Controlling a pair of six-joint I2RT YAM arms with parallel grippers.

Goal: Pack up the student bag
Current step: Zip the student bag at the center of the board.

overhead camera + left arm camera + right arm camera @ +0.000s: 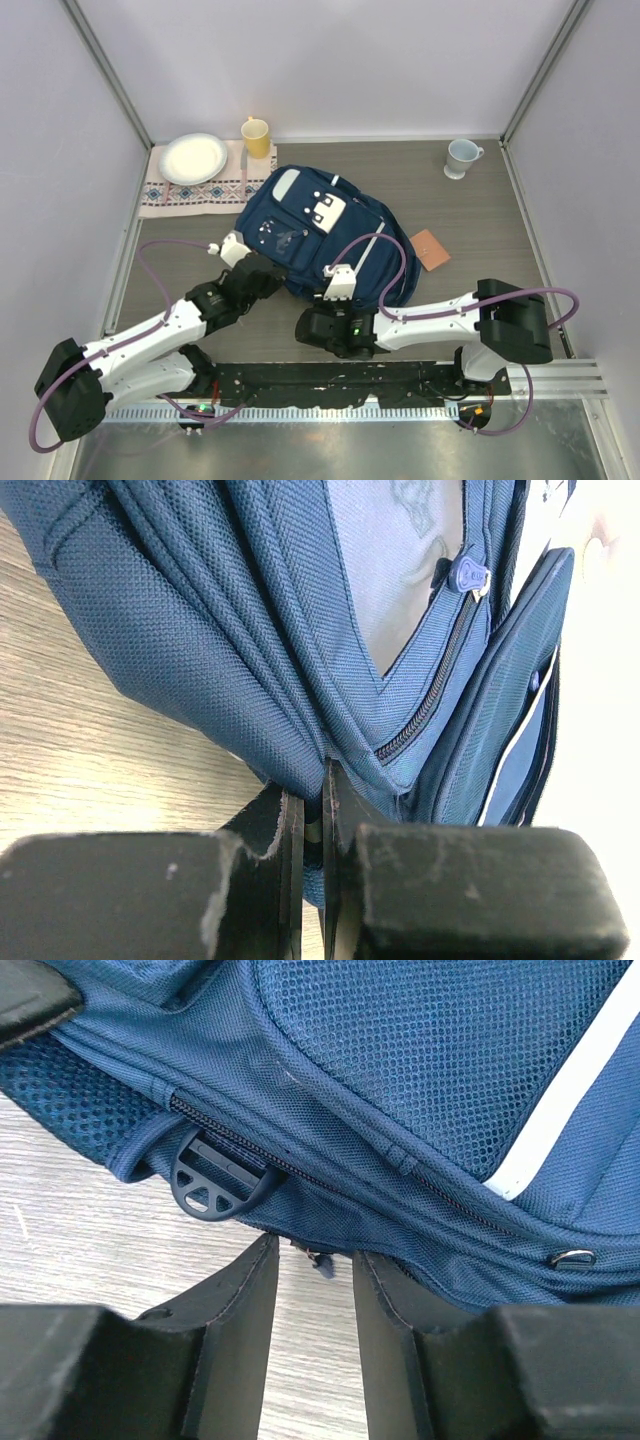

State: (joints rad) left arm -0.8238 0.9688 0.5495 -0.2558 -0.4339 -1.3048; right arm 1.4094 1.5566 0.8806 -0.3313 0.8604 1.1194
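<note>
Entry: bag-opening step, judged in hand. Nothing was seen packed yet.

- Left gripper (312, 802), lower centre of the left wrist view: jaws were drawn almost together, with a fold of navy fabric pinched between them. The fold belonged to the student bag (320, 235), at its lower left edge in the top view.
- Right gripper (312, 1260), lower centre of the right wrist view: jaws were set a narrow gap apart, with bare wood visible between them. The tips were placed at the bag's near edge, just under a zip seam. A small dark tab was noted at the jaw mouth. It was possibly a zip pull, but the view was too poor to confirm this, and it was not seen to be gripped.
- A dark plastic strap loop (212, 1185) was noted just left of the tips.
- The bag was laid flat at the centre of the table (500, 230), pocket flap up.
- A flat brown item (432, 250) was noted just right of the bag.
- At the upper left were a patterned mat (180, 195), a plate (193, 158) and a yellow cup (256, 137). A pale mug (461, 157) stood at the upper right.

Next move, as judged: the tab is to be closed on by the right jaws and drawn along the seam. The fold is to be kept taut by the left jaws so the cloth does not bunch.
</note>
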